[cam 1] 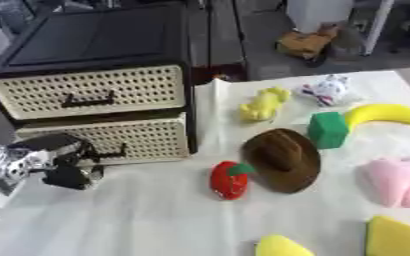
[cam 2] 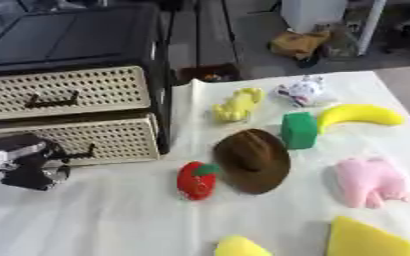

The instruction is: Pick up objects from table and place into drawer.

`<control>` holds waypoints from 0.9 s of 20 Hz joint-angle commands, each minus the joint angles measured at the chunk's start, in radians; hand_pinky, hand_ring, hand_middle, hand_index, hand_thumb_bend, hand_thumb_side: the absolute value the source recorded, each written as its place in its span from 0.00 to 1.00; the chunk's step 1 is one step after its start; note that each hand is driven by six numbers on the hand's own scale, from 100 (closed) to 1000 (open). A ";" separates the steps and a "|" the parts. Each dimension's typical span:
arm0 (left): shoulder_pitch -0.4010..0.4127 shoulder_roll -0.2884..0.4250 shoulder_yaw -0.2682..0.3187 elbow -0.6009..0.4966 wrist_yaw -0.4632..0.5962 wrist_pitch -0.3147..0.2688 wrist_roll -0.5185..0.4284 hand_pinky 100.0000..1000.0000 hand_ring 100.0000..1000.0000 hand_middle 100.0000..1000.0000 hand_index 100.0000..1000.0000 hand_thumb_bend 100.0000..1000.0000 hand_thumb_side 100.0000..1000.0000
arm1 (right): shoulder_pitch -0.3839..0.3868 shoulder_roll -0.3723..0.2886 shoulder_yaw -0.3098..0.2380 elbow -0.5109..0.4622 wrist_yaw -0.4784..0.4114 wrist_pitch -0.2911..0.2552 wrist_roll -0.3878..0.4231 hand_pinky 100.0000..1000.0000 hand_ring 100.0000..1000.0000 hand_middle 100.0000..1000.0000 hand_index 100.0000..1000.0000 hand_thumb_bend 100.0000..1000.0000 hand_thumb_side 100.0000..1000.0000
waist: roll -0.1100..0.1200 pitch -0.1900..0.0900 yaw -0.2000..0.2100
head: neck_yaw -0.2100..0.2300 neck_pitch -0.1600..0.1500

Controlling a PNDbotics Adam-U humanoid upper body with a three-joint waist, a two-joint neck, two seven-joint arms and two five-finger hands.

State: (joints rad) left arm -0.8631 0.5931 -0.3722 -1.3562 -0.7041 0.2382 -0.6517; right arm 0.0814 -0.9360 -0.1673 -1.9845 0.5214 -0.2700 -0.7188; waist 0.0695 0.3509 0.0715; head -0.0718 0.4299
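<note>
Where the lower drawer (cam 1: 112, 140) sits, left robot hand (cam 1: 64, 167) seemingly grips its handle.

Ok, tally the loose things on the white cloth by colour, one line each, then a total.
Yellow: 4 (small figure, banana, wedge, rounded piece)
Red: 1 (strawberry)
Brown: 1 (hat)
Green: 1 (block)
Pink: 1 (tooth-shaped toy)
White: 1 (small patterned toy)
Total: 9
</note>
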 commanded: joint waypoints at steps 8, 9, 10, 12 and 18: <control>0.037 0.061 0.031 -0.124 -0.005 0.046 0.017 0.22 0.06 0.10 0.74 0.00 0.49 | 0.019 -0.013 -0.023 -0.015 -0.007 -0.006 -0.006 0.77 0.92 0.84 0.89 0.00 1.00 | -0.005 -0.038 0.020 | -0.004 0.010; 0.043 0.064 0.032 -0.135 -0.008 0.049 0.019 0.22 0.06 0.10 0.74 0.00 0.49 | 0.020 -0.012 -0.023 -0.015 -0.006 -0.007 -0.007 0.77 0.92 0.84 0.89 0.00 1.00 | -0.005 -0.039 0.021 | -0.003 0.009; 0.049 0.067 0.033 -0.144 -0.011 0.051 0.021 0.22 0.06 0.10 0.74 0.00 0.49 | 0.021 -0.011 -0.024 -0.015 -0.006 -0.007 -0.009 0.77 0.92 0.84 0.89 0.00 1.00 | -0.005 -0.039 0.021 | -0.002 0.008; 0.061 0.069 0.037 -0.160 -0.012 0.058 0.022 0.22 0.06 0.10 0.73 0.00 0.49 | 0.024 -0.010 -0.025 -0.015 -0.005 -0.008 -0.011 0.77 0.92 0.84 0.89 0.00 1.00 | -0.005 -0.039 0.023 | -0.003 0.007; 0.081 0.069 0.037 -0.210 0.003 0.074 0.014 0.22 0.06 0.10 0.75 0.00 0.50 | 0.026 -0.005 -0.030 -0.015 -0.009 -0.011 -0.019 0.77 0.92 0.84 0.89 0.00 1.00 | -0.003 -0.040 0.032 | -0.001 0.005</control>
State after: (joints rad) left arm -0.7714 0.6262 -0.3505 -1.5432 -0.7056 0.3054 -0.6365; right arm 0.1103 -0.9228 -0.1797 -1.9845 0.5171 -0.2804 -0.7317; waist 0.0691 0.3331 0.1026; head -0.0727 0.4376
